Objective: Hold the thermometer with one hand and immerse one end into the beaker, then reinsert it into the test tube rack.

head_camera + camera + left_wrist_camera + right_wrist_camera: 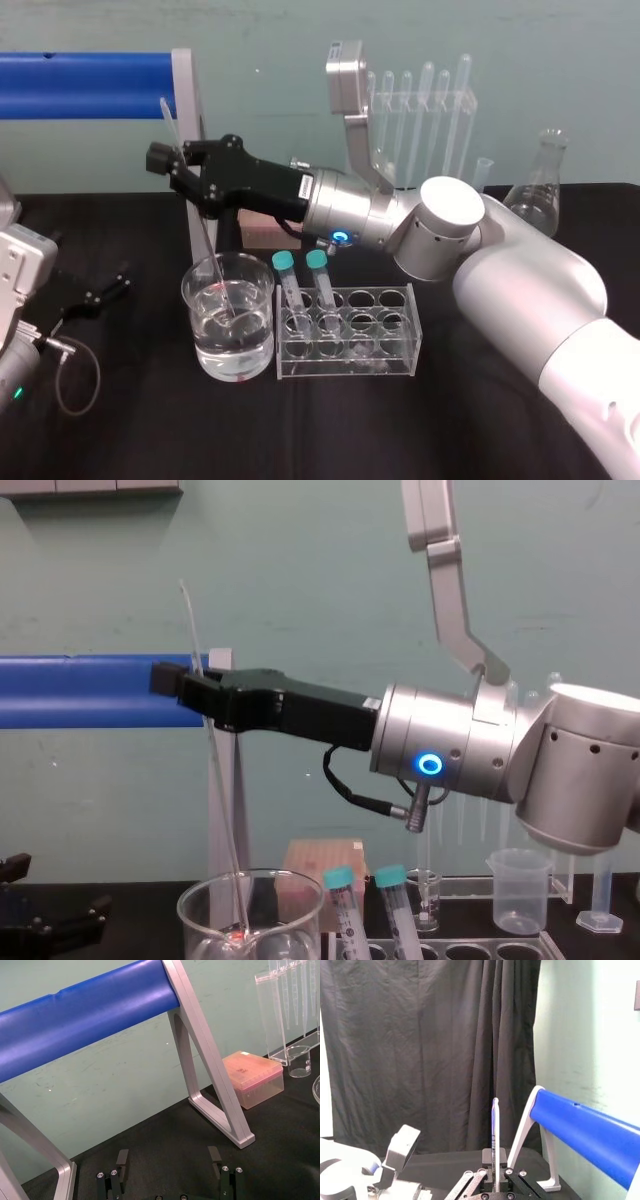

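Black cloth covers the table (150,430) before a pale green wall. The right gripper (172,168) hangs at 11 o'clock above the large glass beaker (205,345), its fingers clamped on the upper part of the thermometer (205,235). The test tube rack (380,362) sits just beside the beaker at 3 o'clock. The left gripper (168,1152) idles at 9 o'clock, fingers wide apart. The dipping looks reached, while lifting out and reinserting into the rack remain. The thermometer is a thin clear rod that leans slightly, and its red tip appears to be in the water.
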### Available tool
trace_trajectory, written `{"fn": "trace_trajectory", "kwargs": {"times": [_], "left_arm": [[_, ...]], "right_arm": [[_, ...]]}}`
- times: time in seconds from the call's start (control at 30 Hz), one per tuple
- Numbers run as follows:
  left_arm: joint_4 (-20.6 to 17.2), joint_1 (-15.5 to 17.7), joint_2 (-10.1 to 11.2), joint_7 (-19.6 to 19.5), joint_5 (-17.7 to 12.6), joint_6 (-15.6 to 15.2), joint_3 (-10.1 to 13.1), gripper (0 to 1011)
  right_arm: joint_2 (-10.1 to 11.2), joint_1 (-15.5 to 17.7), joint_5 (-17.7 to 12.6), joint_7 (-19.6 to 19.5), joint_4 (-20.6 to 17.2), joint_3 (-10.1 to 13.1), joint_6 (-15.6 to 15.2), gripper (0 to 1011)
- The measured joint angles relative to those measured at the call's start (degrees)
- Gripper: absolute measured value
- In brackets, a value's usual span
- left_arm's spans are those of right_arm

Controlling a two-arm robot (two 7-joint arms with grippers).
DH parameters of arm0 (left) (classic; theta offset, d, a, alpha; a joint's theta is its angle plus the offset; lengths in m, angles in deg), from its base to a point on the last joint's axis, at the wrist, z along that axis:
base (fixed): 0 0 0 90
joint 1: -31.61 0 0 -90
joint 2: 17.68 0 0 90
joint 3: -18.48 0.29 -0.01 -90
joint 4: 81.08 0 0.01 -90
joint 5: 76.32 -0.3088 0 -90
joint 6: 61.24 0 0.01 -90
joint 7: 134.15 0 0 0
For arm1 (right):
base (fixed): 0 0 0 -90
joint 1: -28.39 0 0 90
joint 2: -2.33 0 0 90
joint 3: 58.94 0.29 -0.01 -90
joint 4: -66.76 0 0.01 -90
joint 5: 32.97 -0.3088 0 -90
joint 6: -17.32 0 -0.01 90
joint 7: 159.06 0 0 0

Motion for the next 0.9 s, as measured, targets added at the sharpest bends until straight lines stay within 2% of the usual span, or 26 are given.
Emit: {"fn": "trace_trajectory", "kwargs": {"times": [0.47, 0.9], "left_arm": [[0.0, 0.0, 0.0, 0.0, 0.0, 0.0, 0.0, 1008], [0.0, 0.0, 0.0, 0.0, 0.0, 0.0, 0.0, 1008]], "right_arm": [[-0.35, 1.6, 0.86, -0.06, -0.21, 1.97, -1.11, 56], [-0.39, 2.16, 1.62, 0.1, -1.09, 2.82, -1.74, 56]]}}
